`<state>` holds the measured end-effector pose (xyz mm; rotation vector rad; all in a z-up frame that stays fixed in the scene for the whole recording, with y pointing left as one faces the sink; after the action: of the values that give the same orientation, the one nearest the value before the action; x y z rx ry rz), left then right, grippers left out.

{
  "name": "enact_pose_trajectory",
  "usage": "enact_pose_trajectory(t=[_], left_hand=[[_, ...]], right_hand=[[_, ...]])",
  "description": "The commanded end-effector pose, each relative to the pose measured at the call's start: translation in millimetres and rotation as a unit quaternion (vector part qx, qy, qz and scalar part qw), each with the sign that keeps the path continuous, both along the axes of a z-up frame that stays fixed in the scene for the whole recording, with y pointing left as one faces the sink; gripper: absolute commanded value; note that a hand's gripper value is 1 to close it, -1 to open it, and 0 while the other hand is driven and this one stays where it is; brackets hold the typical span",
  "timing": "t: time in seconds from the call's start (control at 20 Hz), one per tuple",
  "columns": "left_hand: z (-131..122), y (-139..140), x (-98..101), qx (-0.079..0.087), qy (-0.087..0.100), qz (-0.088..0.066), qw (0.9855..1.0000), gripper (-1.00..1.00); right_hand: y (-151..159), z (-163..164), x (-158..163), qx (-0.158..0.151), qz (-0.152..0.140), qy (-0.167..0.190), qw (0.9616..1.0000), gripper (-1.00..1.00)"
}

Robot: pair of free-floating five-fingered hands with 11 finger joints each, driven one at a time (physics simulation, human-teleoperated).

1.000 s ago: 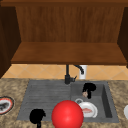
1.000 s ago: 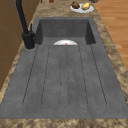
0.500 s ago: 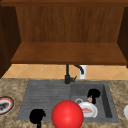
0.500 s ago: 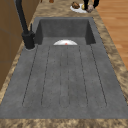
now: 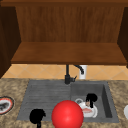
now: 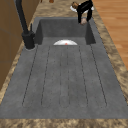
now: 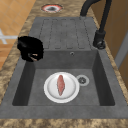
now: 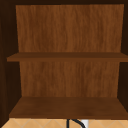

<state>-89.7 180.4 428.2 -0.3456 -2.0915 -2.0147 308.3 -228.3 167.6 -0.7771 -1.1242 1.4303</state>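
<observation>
Right hand [image 5: 91, 98] hovers by sink basin's front rim, well clear of white plate [image 5: 90, 111] with reddish meat piece [image 7: 60, 85]; plate lies on basin floor beside drain [image 7: 82, 80]. Fingers point down, curled or straight: cannot tell. Left hand [image 5: 37, 116] idle in air in front of counter, fingers unclear. Red ball [image 5: 67, 114] between hands. Black faucet [image 5: 67, 75] behind basin. Patterned plate [image 5: 5, 105] on counter at left.

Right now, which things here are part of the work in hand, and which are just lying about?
In hand:
right hand by the basin's front rim
white plate with the red piece

Lying about:
left hand
red ball
tap
patterned plate
shelves
</observation>
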Motion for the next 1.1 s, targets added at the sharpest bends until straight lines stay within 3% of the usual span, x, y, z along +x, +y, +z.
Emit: enact_pose_trajectory(t=[0.0,0.45,1.05], left_hand=[[0,0,0.0,0.000,0.000,0.000,1.0000,0.00],[0,0,0.0,0.000,0.000,0.000,1.0000,0.00],[0,0,0.0,0.000,0.000,0.000,1.0000,0.00]], right_hand=[[2,-31,23,-0.008,0.000,-0.015,0.9999,1.00],[-1,-94,69,-0.019,0.015,-0.029,0.9993,1.00],[-1,-180,103,-0.024,0.003,-0.080,0.9965,1.00]])
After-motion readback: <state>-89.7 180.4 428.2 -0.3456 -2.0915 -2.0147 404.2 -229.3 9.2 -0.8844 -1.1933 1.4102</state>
